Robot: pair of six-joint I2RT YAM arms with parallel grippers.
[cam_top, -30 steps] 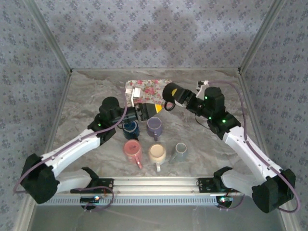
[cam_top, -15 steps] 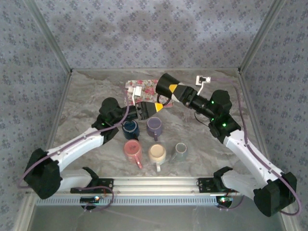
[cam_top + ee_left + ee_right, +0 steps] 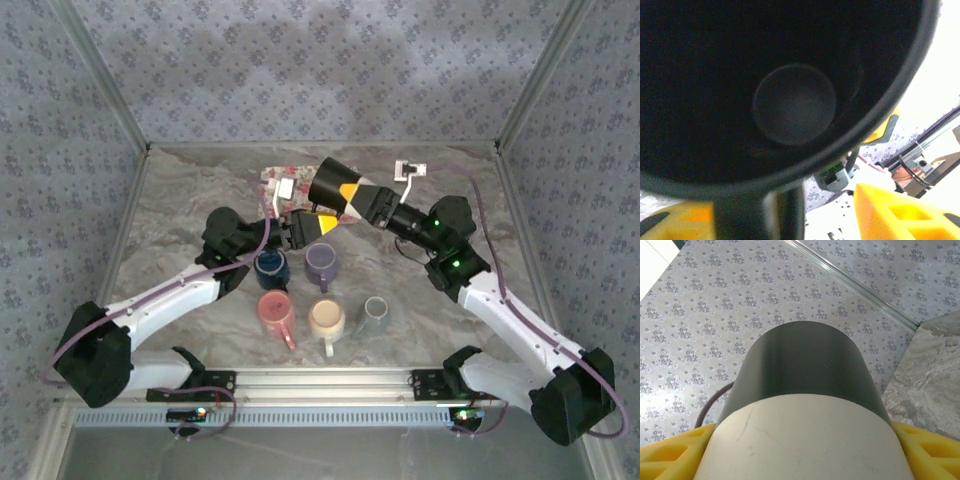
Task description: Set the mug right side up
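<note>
The right gripper (image 3: 352, 195) is clamped on the black mug (image 3: 333, 183), with its yellow fingers (image 3: 925, 440) pressed against either side of the body. The mug is held in the air over the near edge of the floral cloth (image 3: 285, 185). It is tilted, with its mouth turned toward the left gripper (image 3: 314, 222), so the left wrist view looks straight into it. That gripper is placed just below the mug, at the same edge of the cloth. Its jaws are apart and the handle (image 3: 782, 210) lies between them. Whether one finger already touches the handle cannot be told from so dark a view.

The step in hand is judged to be a handover. The left jaws should be closed firmly on the handle before the right grip is loosened, and that loosening is best done gradually. Some twist is to be expected once the weight hangs from the handle. The purple mug (image 3: 321, 262), just nearer than the cloth, should be cleared when the mug is set upright.
</note>
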